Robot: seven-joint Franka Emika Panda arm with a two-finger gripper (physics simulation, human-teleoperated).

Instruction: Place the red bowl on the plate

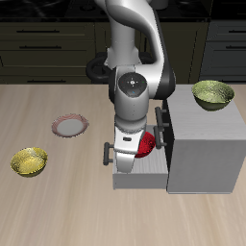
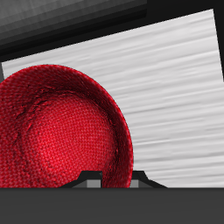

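Wooden desk carries a grey cabinet (image 1: 200, 144) whose open drawer (image 1: 144, 173) holds the red bowl (image 2: 61, 131); the jaws (image 1: 127, 144) hang over its rim, their state unclear; the plate (image 1: 70, 126) waits apart.

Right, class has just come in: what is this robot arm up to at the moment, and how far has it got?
The arm has its gripper lowered into the open drawer of a grey cabinet, right over the red bowl that sits inside. The wrist view shows the bowl close beneath the fingers, but whether they have closed on its rim cannot be told. The plate lies bare on the table, apart from the cabinet. A yellow-green bowl sits on the table and an olive-green bowl on the cabinet.
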